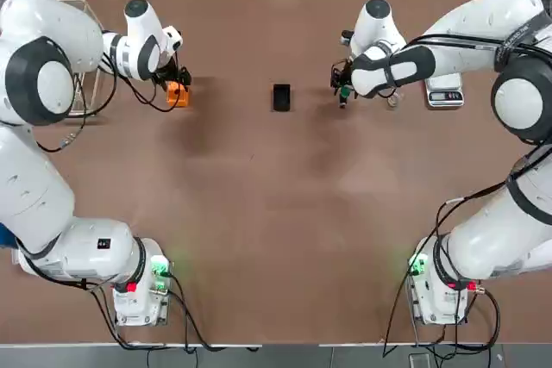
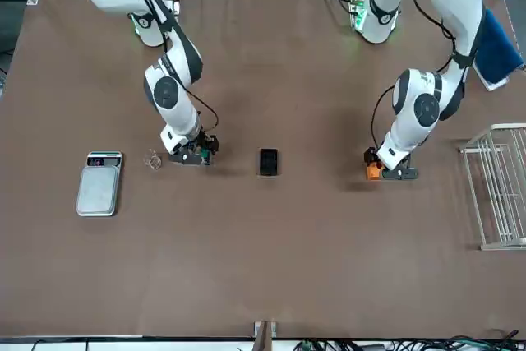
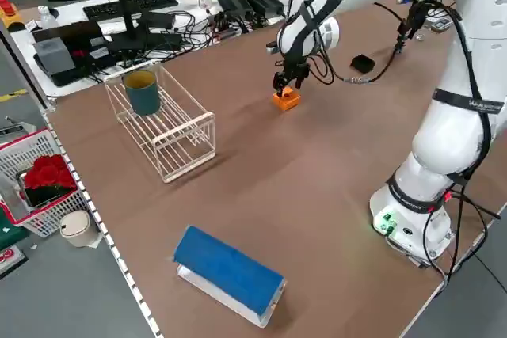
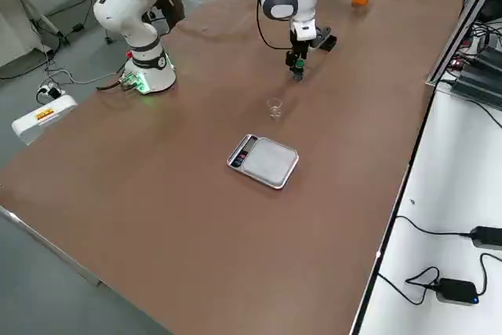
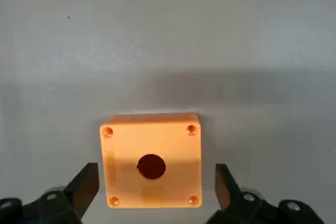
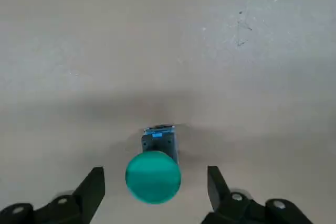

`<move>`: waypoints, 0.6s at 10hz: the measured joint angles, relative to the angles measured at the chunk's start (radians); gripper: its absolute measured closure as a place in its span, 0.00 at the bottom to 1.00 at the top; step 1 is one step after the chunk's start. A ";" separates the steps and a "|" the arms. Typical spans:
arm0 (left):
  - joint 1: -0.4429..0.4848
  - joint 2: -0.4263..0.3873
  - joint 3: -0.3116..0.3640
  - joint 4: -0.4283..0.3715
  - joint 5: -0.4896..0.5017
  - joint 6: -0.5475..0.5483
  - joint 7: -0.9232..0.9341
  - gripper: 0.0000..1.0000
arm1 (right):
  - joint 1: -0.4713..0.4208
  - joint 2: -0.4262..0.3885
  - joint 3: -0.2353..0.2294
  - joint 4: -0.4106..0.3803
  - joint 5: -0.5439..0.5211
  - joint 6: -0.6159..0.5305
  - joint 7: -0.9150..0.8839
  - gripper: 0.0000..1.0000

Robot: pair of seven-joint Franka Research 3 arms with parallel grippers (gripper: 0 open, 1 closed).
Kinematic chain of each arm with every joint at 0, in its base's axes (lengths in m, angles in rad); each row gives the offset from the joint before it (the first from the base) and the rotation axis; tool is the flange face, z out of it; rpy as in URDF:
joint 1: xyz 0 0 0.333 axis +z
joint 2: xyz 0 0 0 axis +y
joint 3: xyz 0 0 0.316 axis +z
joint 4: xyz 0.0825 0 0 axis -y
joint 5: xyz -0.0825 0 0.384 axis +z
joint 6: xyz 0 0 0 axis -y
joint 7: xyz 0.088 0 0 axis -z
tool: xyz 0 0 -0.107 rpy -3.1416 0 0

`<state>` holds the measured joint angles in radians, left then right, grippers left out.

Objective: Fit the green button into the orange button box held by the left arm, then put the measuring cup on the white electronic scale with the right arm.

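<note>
Toward the counter's far edge, the right gripper (image 6: 152,192) straddles the green button (image 6: 153,176), jaws wide, nothing gripped; the left gripper (image 5: 152,187) likewise flanks the orange button box (image 5: 151,158). Nothing is fitted yet. The measuring cup (image 2: 152,159) waits beside the white electronic scale (image 2: 99,184).

Both arms are glossy white, built of rounded segments with dark grey discs at the joints. Black cables loop along them. Each round base glows green with a red spot. The fingers (image 5: 81,187) are black and wedge-shaped.
</note>
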<state>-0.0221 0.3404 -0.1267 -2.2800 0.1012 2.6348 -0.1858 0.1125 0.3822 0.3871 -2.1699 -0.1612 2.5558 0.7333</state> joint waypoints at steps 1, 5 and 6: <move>0.000 0.009 0.000 0.006 0.000 0.000 0.003 0.02 | 0.000 0.003 -0.002 0.000 0.000 0.003 0.000 0.18; 0.000 0.036 0.001 0.026 0.000 0.000 0.005 0.02 | 0.000 0.022 -0.003 0.000 -0.003 0.014 0.000 0.27; 0.000 0.036 0.001 0.028 0.000 0.000 0.005 0.02 | 0.000 0.023 -0.003 0.000 -0.004 0.014 0.000 0.31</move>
<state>-0.0219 0.3760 -0.1259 -2.2516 0.1012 2.6347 -0.1807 0.1125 0.4056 0.3837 -2.1699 -0.1647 2.5700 0.7337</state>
